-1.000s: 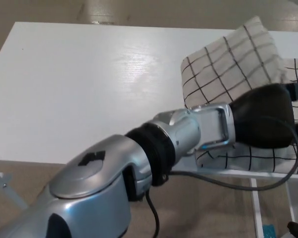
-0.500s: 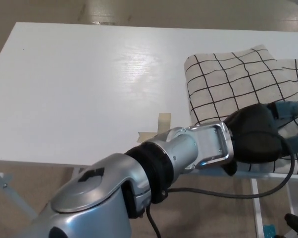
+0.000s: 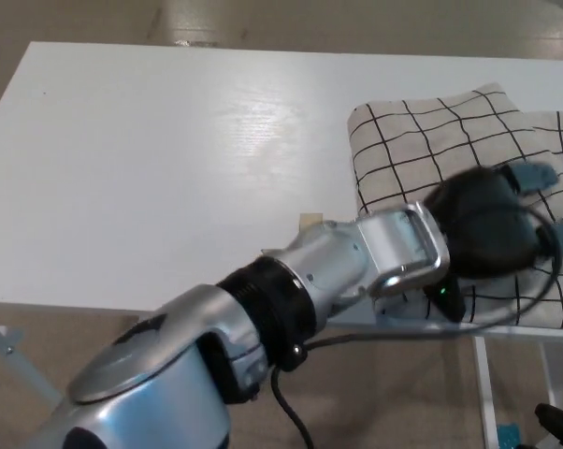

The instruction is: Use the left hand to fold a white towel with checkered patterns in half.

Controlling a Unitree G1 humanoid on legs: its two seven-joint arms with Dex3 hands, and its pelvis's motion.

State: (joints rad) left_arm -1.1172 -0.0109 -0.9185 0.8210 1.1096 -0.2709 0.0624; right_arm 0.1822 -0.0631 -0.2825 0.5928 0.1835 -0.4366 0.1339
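Observation:
The white towel [image 3: 422, 150] with black checks lies on the right part of the white table [image 3: 151, 168], doubled over with one layer on top of the other. My left arm reaches across from the lower left. Its black left hand [image 3: 492, 229] is over the towel's near part, a little blurred. Two blue-grey fingertips [image 3: 536, 175] stick out apart toward the right, and nothing is held between them. The hand hides the towel's near middle. My right hand shows only in part.
A scrap of beige tape [image 3: 310, 222] peeks out on the table just beside my left wrist. The table's front edge runs under my forearm, with tan floor [image 3: 38, 355] below. My dark right hand sits at the bottom right corner.
One second ago my left hand held a towel flap raised at the far right. The flap then came down flat and the fingers spread. Since then the hand has shifted slightly farther over the towel.

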